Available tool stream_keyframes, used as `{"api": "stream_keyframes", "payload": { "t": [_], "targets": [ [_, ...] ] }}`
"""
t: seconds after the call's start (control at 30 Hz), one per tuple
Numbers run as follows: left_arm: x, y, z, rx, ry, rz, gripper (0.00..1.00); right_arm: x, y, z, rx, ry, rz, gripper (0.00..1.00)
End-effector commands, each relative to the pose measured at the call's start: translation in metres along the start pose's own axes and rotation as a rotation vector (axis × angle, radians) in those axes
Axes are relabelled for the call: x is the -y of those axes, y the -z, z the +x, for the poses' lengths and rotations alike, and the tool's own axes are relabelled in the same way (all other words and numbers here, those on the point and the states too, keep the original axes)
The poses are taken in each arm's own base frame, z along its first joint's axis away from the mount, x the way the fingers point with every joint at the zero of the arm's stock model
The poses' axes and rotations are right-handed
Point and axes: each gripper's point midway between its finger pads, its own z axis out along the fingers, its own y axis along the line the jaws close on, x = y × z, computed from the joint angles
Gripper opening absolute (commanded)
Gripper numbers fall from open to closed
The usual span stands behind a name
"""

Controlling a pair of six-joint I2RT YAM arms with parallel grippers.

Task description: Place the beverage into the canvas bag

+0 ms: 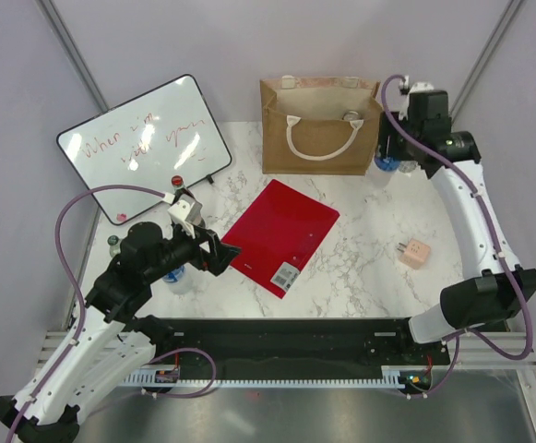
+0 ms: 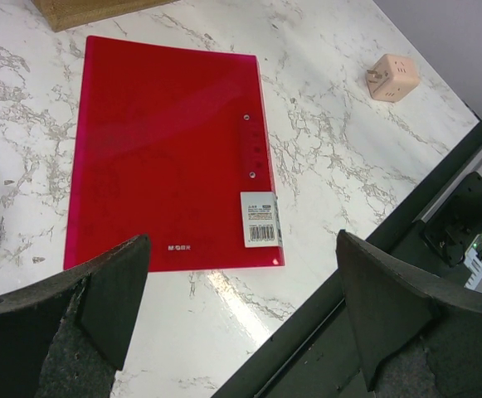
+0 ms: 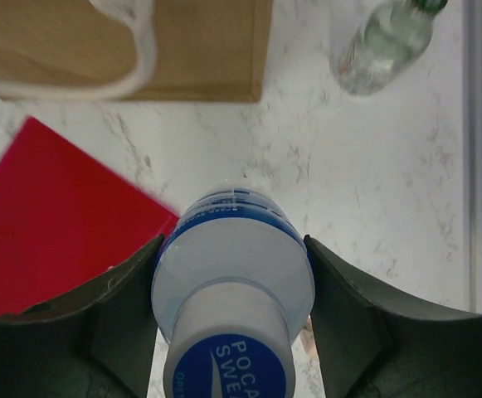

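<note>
1. The right gripper (image 3: pixel 234 308) is closed on a Pocari Sweat bottle (image 3: pixel 229 249). One dark finger presses each side of the bottle's shoulder, and its blue-and-white cap faces the wrist camera.
2. The top view shows this gripper (image 1: pixel 392 155) just beside the right edge of the canvas bag (image 1: pixel 318 129). The bottle is outside the bag, over the marble table (image 1: pixel 369 277). The bottle's base is clear of the table.
3. The canvas bag stands upright at the far side of the table with its mouth open. A white loop handle (image 1: pixel 321 138) hangs down its front.
4. In the right wrist view, the bag's brown wall (image 3: pixel 199 50) lies ahead of the held bottle. A clear bottle with a green cap (image 3: pixel 386 46) stands apart to one side.
5. The left gripper (image 2: pixel 245 307) is spread wide with nothing between its fingers. It hovers over the near edge of a red folder (image 2: pixel 170 149).
6. The red folder (image 1: pixel 281 235) lies flat mid-table, between the two arms, with a barcode label at its near corner.
7. A pink power cube (image 1: pixel 415 252) sits on the table, well right of the folder.
8. A whiteboard (image 1: pixel 143 148) with red writing sits at the far left.
</note>
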Motion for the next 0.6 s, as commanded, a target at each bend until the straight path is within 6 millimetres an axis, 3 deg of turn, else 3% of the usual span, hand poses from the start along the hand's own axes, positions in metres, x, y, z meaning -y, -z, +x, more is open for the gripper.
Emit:
{"api": "stream_keyframes", "payload": {
  "t": [0.0,0.17,0.23,0.27,0.33,0.37,0.43,0.47,0.53,0.57],
  "targets": [
    [0.003,0.001,-0.009,0.037,-0.018,0.014,1.00,-0.024,0.096,-0.136,0.415,-0.040,-0.114,0.01],
    [0.006,0.000,-0.008,0.031,-0.017,0.029,1.00,-0.051,0.142,-0.224,0.695,-0.074,-0.246,0.00],
    [0.006,0.001,-0.008,0.035,-0.019,0.026,1.00,-0.062,0.139,-0.246,0.756,-0.076,-0.295,0.00],
    [0.006,0.001,-0.009,0.036,-0.019,0.026,1.00,-0.067,0.125,-0.258,0.779,-0.092,-0.308,0.00],
    [0.004,0.001,-0.009,0.037,-0.020,0.017,1.00,-0.072,0.117,-0.272,0.810,-0.104,-0.323,0.00],
    [0.004,0.001,-0.008,0.035,-0.021,0.015,1.00,-0.077,0.101,-0.279,0.809,-0.119,-0.337,0.00],
    [0.004,0.001,-0.008,0.035,-0.021,0.015,1.00,-0.091,0.085,-0.283,0.804,-0.101,-0.395,0.00],
    [0.004,0.000,-0.007,0.033,-0.021,0.016,1.00,-0.099,0.065,-0.286,0.806,-0.092,-0.412,0.00],
    [0.005,0.000,-0.007,0.031,-0.019,0.022,1.00,-0.113,0.055,-0.290,0.826,-0.062,-0.431,0.00],
    [0.005,-0.001,-0.006,0.027,-0.018,0.022,1.00,-0.117,0.037,-0.291,0.824,-0.060,-0.426,0.00]
  ]
}}
